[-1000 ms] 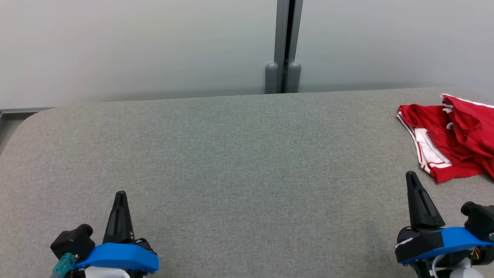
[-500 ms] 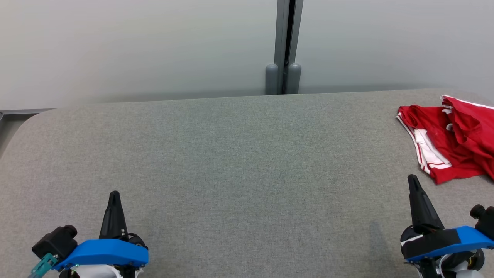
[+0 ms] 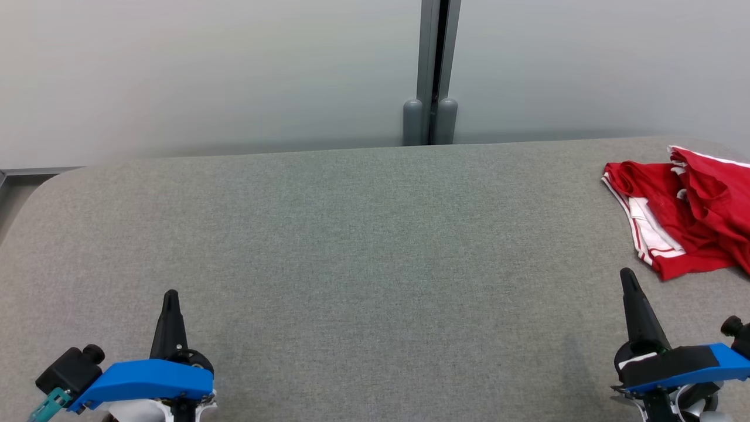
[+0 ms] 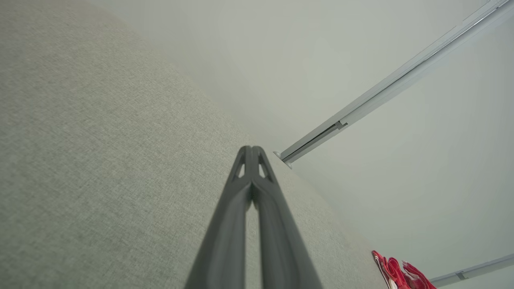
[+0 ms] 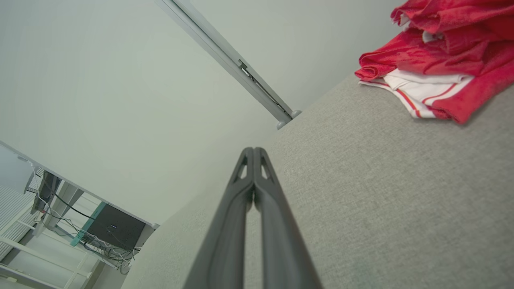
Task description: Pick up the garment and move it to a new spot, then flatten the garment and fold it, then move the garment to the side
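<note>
Both grippers have shifted slightly over the past second, the left gripper point(image 3: 170, 298) moving further left in the head view, the right gripper point(image 3: 627, 276) sinking slightly at the lower right. The red garment point(image 3: 691, 217) lies where it did. It sits crumpled, white trim and a white inner panel showing, at the far right of the grey fabric-covered table point(image 3: 375, 234), running off the picture's right edge.

Each gripper's two dark fingers are pressed together and hold nothing. The left wrist view shows the left gripper point(image 4: 251, 151) pointing across bare fabric, the garment point(image 4: 397, 273) small and well apart. The right wrist view shows the right gripper point(image 5: 253, 151) near the heap point(image 5: 441, 52) but not touching it.

Behind the table stand pale wall panels point(image 3: 205, 70), joined by a grey post point(image 3: 430, 70).
</note>
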Motion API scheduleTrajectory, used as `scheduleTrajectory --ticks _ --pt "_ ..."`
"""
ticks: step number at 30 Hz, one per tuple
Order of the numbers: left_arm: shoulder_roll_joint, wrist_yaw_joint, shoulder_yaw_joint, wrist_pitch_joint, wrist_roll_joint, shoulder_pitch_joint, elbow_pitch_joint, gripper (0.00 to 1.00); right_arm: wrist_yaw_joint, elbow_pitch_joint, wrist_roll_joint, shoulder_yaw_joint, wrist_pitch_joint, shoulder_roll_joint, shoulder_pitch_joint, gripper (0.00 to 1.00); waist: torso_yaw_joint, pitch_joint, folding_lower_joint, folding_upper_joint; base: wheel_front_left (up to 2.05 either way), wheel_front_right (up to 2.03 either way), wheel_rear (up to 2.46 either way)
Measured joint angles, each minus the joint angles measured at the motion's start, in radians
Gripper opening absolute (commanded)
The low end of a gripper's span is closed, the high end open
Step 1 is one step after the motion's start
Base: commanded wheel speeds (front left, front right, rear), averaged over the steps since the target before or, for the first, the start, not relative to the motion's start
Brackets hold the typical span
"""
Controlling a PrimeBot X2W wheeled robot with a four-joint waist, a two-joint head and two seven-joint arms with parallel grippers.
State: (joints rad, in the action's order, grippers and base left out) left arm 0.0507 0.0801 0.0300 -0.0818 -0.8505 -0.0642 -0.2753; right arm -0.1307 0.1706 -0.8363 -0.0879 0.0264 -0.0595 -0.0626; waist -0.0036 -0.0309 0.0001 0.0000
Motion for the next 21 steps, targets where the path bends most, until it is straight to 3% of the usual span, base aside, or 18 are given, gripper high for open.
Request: scheduleTrajectory --ticks 21 --pt "0.000 0.017 0.027 0.063 -0.244 -0.013 0.009 0.00 0.000 0.023 -0.248 -0.009 -0.045 0.003 -0.014 0.00 0.001 0.007 0.0000 0.0000 0.00 0.00 0.00"
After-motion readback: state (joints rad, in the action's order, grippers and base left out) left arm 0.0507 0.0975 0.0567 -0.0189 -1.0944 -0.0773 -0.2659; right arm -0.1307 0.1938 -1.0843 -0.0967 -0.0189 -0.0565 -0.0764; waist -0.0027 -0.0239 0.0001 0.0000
